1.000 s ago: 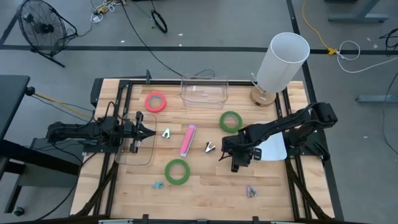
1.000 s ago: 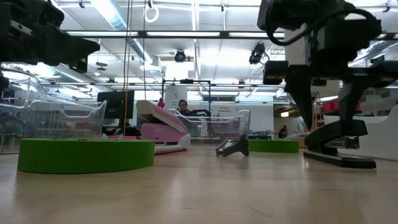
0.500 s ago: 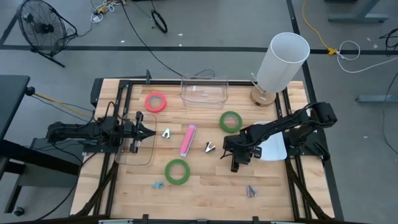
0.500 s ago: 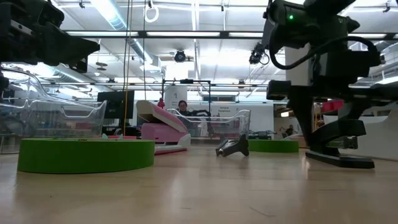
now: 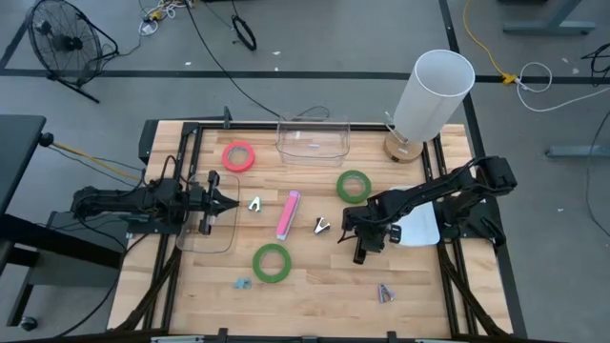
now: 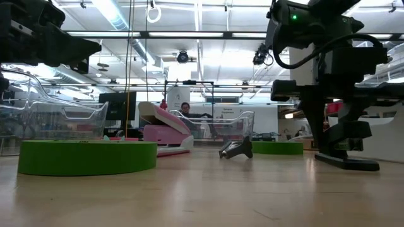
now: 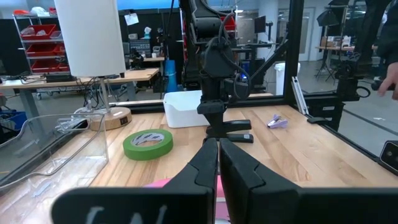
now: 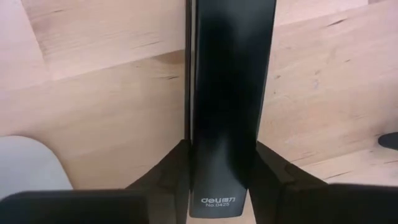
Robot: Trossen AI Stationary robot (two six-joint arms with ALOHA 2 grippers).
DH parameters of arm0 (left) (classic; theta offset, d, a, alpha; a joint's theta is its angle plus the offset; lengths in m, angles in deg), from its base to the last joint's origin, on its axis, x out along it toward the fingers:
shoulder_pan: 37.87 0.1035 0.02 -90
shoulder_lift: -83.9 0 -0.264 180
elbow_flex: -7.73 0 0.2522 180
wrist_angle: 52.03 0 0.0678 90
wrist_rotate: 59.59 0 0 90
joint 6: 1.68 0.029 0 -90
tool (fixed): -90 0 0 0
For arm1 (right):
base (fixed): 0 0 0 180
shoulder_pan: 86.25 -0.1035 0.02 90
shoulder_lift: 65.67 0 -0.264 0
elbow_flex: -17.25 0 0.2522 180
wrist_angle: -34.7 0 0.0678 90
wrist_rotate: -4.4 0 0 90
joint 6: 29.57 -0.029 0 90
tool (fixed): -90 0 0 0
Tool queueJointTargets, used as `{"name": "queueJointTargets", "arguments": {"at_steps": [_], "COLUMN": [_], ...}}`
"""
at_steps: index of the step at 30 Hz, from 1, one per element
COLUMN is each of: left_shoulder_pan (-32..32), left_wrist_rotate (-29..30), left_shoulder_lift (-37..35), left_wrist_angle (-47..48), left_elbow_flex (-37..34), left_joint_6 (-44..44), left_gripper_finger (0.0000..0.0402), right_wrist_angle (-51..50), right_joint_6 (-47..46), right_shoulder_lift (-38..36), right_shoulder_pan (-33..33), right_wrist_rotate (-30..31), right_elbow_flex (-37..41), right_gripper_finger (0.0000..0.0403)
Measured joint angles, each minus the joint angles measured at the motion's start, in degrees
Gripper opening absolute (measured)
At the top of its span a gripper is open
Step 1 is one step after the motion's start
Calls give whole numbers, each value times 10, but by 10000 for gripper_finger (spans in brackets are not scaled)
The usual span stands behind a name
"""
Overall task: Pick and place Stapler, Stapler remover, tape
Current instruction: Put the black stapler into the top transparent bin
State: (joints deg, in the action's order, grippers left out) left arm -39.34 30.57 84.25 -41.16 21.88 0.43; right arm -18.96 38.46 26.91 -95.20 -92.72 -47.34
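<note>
The long black stapler (image 8: pixel 230 106) is clamped between the fingers of the right gripper (image 5: pixel 361 240), directly beneath it on the wooden table (image 5: pixel 315 286), its long axis lying crosswise to the closing direction.

tape rolls (image 5: pixel 272 262) – 3 | staplers (image 5: pixel 288 214) – 2 | clear bins (image 5: pixel 313 140) – 2 | lamp (image 5: pixel 429 93) – 1

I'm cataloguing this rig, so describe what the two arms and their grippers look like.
Both arms are dark, near-black jointed links with black cables looped along them. The left gripper ends in two matte black fingers tapering to a narrow wedge. The right gripper has similar black angular fingers. In the low view a small green light glows on the right arm's housing. No printed markings are legible on either arm.
</note>
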Motion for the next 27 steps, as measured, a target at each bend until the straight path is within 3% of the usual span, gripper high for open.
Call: {"name": "queueJointTargets", "arguments": {"at_steps": [16,27], "left_shoulder_pan": [0,0], "left_wrist_rotate": [0,0], "left_shoulder_lift": [0,0], "left_wrist_angle": [0,0], "left_elbow_flex": [0,0], "left_joint_6": [0,0], "left_gripper_finger": [18,18], "right_wrist_angle": [-4,-19], "right_joint_6": [-65,-108], "right_shoulder_lift": [-2,-8], "right_shoulder_pan": [0,26], "right_wrist_rotate": [-4,16], "right_elbow_flex": [-8,-103], "right_gripper_finger": [114,114]}}
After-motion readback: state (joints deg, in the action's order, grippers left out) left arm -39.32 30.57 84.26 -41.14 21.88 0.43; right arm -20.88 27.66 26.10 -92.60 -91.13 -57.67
